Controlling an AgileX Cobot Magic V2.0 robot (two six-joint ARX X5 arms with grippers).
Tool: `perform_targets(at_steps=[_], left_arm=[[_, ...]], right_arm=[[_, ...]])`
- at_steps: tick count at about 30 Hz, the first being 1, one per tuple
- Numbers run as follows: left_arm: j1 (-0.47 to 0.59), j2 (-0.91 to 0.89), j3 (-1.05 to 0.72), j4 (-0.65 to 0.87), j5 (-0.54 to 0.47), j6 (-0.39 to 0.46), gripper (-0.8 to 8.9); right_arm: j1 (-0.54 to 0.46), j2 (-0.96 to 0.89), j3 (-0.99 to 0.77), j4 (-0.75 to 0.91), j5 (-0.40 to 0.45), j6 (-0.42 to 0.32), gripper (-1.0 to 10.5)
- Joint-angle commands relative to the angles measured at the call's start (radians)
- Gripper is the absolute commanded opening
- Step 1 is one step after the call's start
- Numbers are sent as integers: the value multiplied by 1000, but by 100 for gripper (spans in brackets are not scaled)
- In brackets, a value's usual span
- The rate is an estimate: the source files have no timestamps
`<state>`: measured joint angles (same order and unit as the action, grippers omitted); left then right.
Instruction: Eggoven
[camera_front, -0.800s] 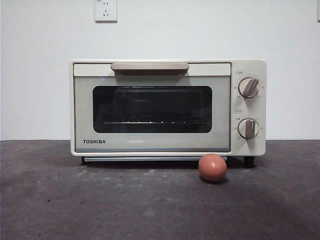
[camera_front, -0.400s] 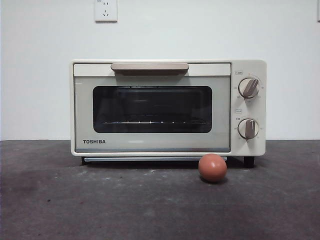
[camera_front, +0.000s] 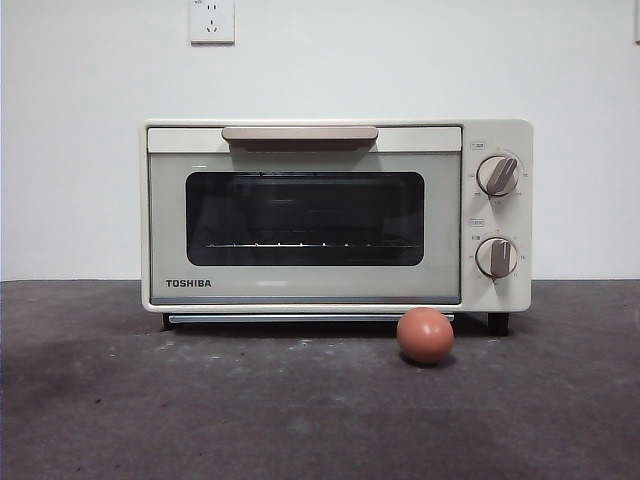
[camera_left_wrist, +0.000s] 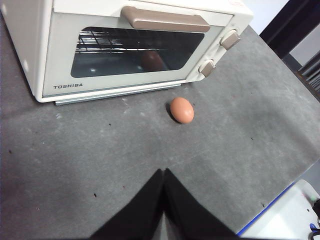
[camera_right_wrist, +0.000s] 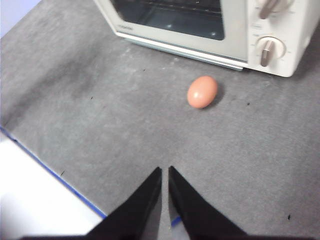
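A reddish-brown egg (camera_front: 425, 335) lies on the dark grey mat just in front of the right end of the oven door. It also shows in the left wrist view (camera_left_wrist: 181, 110) and the right wrist view (camera_right_wrist: 202, 92). The cream TOSHIBA toaster oven (camera_front: 300, 290) stands behind it with its door closed, tan handle (camera_front: 299, 133) at the top and two knobs (camera_front: 497, 175) on the right. My left gripper (camera_left_wrist: 164, 171) is shut and empty, well back from the egg. My right gripper (camera_right_wrist: 165, 169) is shut and empty, also back from the egg. Neither arm shows in the front view.
A white wall with a socket (camera_front: 211, 20) stands behind the oven. The mat's edge with a blue line (camera_right_wrist: 50, 172) and white surface lies close to the right gripper; the same edge shows in the left wrist view (camera_left_wrist: 270, 212).
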<state>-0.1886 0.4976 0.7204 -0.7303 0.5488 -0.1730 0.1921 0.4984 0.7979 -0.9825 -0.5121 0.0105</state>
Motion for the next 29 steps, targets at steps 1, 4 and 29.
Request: perform_targets(at_steps=[1, 4, 29], left_arm=[[-4, 5, 16, 14, 0, 15, 7], [-4, 5, 15, 14, 1, 15, 7], [-4, 5, 15, 20, 1, 15, 7]], right_arm=[[13, 8, 19, 10, 6, -13, 12], [15, 10, 19, 12, 7, 6, 152], [219, 438, 19, 380, 161, 253, 365]])
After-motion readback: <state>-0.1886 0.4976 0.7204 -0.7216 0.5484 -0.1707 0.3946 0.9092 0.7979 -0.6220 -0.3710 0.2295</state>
